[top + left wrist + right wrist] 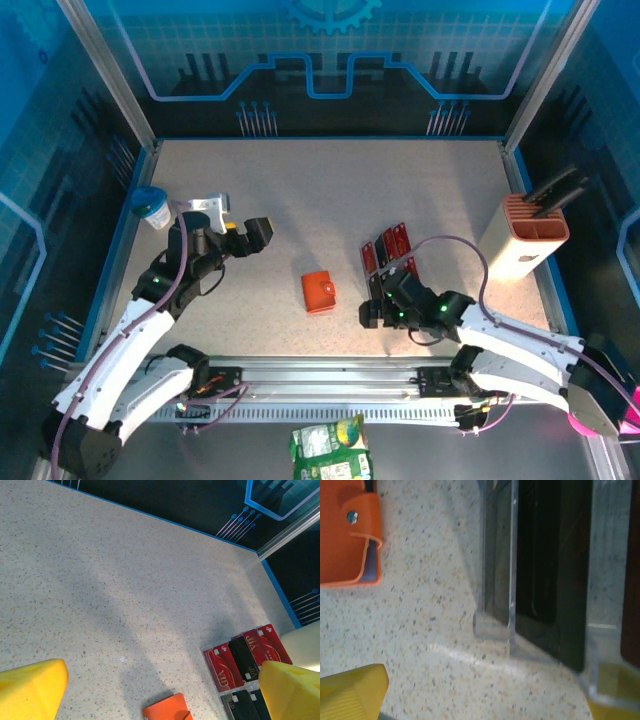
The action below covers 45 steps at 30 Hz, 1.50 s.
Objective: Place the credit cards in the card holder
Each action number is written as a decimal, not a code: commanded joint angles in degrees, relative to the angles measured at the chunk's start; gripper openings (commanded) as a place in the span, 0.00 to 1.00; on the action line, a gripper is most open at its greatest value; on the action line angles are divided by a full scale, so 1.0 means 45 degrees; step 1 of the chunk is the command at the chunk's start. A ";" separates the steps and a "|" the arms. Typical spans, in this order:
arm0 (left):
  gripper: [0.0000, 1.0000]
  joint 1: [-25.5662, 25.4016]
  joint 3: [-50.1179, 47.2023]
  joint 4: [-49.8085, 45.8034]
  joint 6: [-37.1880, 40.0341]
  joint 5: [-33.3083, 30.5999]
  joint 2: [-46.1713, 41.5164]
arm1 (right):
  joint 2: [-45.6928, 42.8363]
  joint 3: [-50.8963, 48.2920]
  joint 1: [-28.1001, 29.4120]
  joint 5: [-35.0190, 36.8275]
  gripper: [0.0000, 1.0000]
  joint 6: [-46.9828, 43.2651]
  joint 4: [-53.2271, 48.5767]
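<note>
Here the right end effector (373, 314) sits low in the lower centre-right of the top view with its yellow fingers (351, 692) spread wide and nothing between them. It is at the near end of the credit cards (390, 250). In the right wrist view a black card (555, 570) lies in a clear plastic tray (496, 625) across the upper right of the frame, and the right-hand finger shows through the tray's corner at the lower right. Whether that finger touches the tray cannot be told. The card holder (320, 291), orange and closed with its round snap showing, lies flat on the speckled counter (320, 190) just left of this end effector, at the centre of the top view and in the upper left corner of the right wrist view (342, 540). The left end effector (255, 232) is raised at the left of the top view, also released and empty, well apart from the holder. From its wrist view the red and black cards (245, 655) lie side by side at the lower right and the holder's edge (167, 710) peeks in at the bottom centre. A tall salmon-and-white box (525, 240) with black tools stands at the right edge of the counter, a blue-lidded cup (150, 207) at the left, and green packets (330, 452) lie at the bottom centre.
</note>
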 commanded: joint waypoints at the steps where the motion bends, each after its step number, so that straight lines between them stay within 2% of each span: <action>1: 0.99 -0.0098 -0.0174 -0.0205 0.0017 -0.0133 -0.0083 | 0.0744 0.0454 -0.0644 -0.0033 1.00 -0.0679 0.1314; 10: 0.99 -0.0142 -0.0277 -0.0325 0.0052 -0.0256 -0.0247 | 0.3091 0.1738 -0.2057 -0.0885 1.00 -0.1914 0.3038; 22: 0.99 -0.0198 -0.0571 -0.0560 -0.0028 -0.0415 -0.0674 | 0.6350 0.4308 -0.4027 -0.1681 1.00 -0.3446 0.3786; 27: 0.99 -0.0217 -0.0694 -0.0712 -0.0020 -0.0548 -0.0852 | 0.7248 0.4910 -0.4398 -0.2319 1.00 -0.4066 0.3969; 33: 0.99 -0.0220 -0.0926 -0.0797 0.0021 -0.0734 -0.1104 | 0.5896 0.5044 -0.4240 -0.3069 1.00 -0.4522 0.2947; 40: 0.99 -0.0220 -0.1434 -0.0491 -0.0449 -0.0625 -0.1053 | 0.3617 0.4028 -0.3751 -0.3797 0.99 -0.4311 0.2282; 45: 0.99 -0.0249 -0.1794 -0.0321 -0.1081 -0.0318 -0.0865 | 0.3267 0.3113 -0.2390 -0.4192 0.93 -0.3416 0.3086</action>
